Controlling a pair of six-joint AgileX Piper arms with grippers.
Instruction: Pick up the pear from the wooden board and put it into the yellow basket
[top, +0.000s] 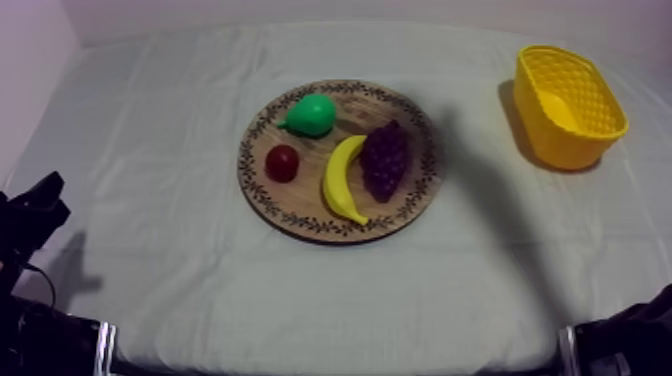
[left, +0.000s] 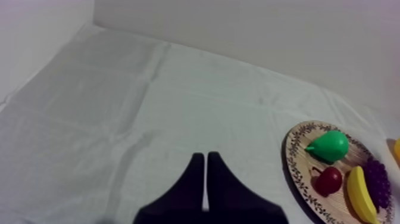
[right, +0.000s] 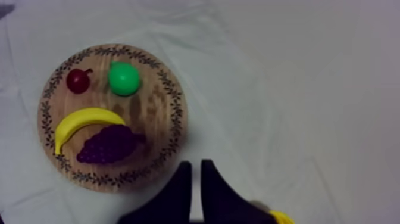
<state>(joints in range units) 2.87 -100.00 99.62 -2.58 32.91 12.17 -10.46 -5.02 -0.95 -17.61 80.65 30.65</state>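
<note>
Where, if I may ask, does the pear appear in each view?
Top view: pear at the wooden board's far side, behind the small red fruit.
Left wrist view: pear beside the small red fruit.
Right wrist view: pear beside the small red fruit.
Shared landmark: the small red fruit.

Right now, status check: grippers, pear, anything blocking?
Left gripper shut, empty. Right gripper shut, empty. Pear on board, beside small red fruit, untouched. Nothing covering it; basket at right side.
</note>
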